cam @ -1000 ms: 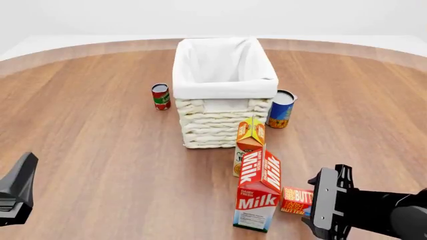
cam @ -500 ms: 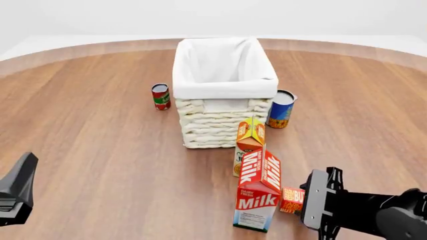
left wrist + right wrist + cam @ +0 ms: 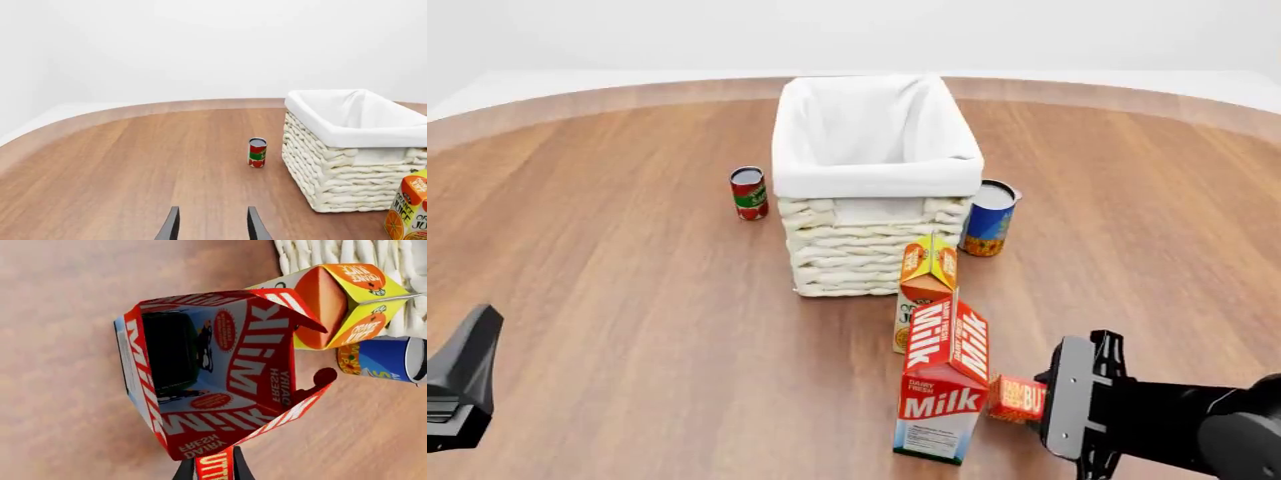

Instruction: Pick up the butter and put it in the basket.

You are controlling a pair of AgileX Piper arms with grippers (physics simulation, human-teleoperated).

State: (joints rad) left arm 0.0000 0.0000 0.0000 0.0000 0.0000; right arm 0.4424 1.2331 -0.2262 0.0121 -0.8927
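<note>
The butter (image 3: 1016,398) sits low on the wooden table (image 3: 614,250), just right of the milk carton (image 3: 942,382) and touching or nearly touching it. The right claw (image 3: 214,471) pinches it: in the right wrist view a dark finger sits on each side of the red box, where white letters "UTTE" can be read. From the front, only "BUT" shows on its face ahead of the arm's black body.

The milk carton is red and white with "Milk" in large letters on several faces and "DAIRY FRESH" above the name on the front. Behind it, close to the basket (image 3: 876,170), stands the orange juice carton (image 3: 926,281), its top reading "ORANGE JUICE". The two cartons stand between the butter and the cream wicker basket with its white liner.

A blue can (image 3: 989,218) with yellow print stands just right of the basket; a red and green can (image 3: 749,193) stands left of it.

The left claw (image 3: 212,227) is spread, holding nothing, low over bare wood well left of everything.
</note>
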